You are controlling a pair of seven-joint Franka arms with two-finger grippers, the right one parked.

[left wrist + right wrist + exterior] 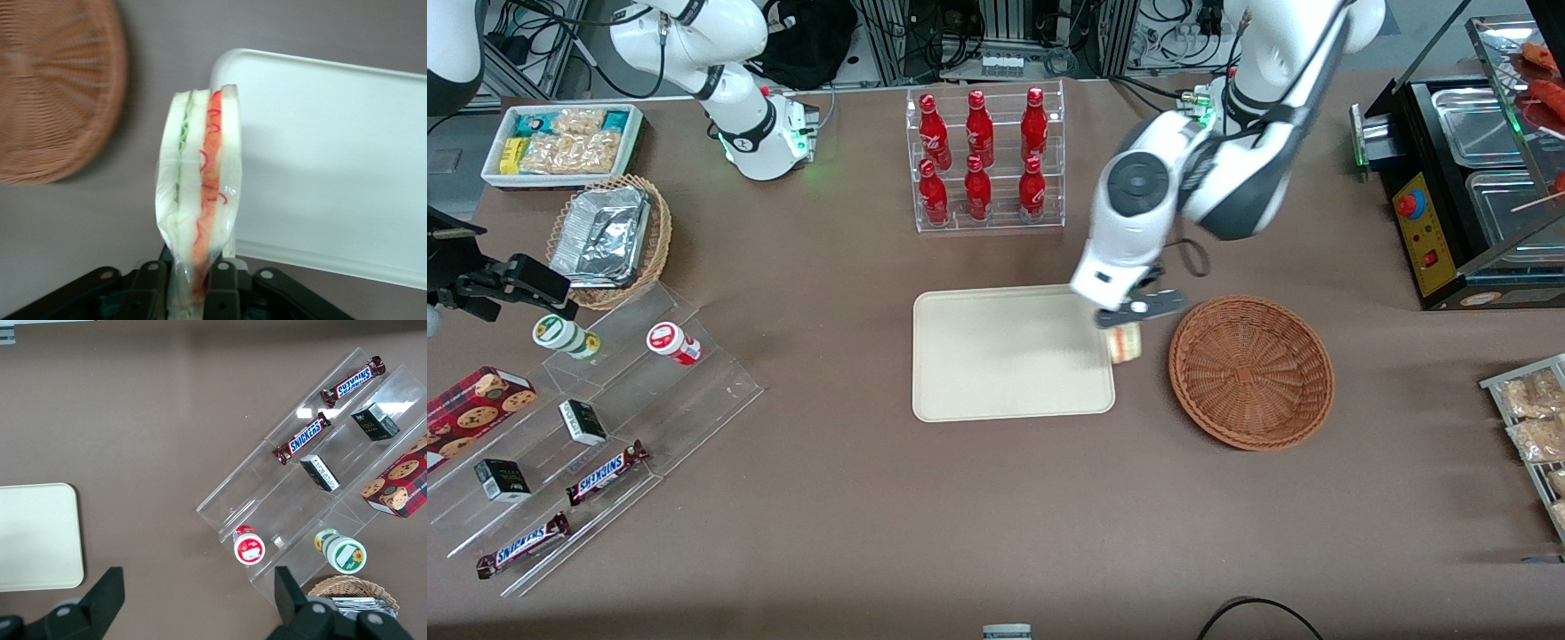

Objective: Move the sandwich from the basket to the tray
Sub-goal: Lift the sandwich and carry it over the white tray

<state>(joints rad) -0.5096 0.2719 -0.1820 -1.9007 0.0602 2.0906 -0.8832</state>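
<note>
Taking the tray [1005, 356] as the landmark, the nearest thing worth noting is its own front rim, bare and flat on the brown tabletop [996, 516], with nothing on it yet, so the whole cream surface is free to receive the load. Just beside the tray, at the edge toward the working arm's end, the pincer [1129, 329] hangs above the tabletop with its two fingers closed on the sandwich [1125, 343]; the wrist view shows the black fingers [155, 280] pinching the gathered end of the clear wrapper, so the wedge [199, 180] hangs out from them on edge, green and orange-red filling lines showing, without the bread itself being squashed. It sits right over the tray's rim rather than over its middle, which I judge to mean the carry is most of the way done and a short move inward over the tray is still needed before letting go. A little farther toward the working arm's end, close to the tray but not touching it, the basket [1251, 372] sits empty, consistent with the sandwich being its only cargo. Farther from the front camera than the tray stands a clear rack of red bottles [984, 160], well apart from the carrying path.
</note>
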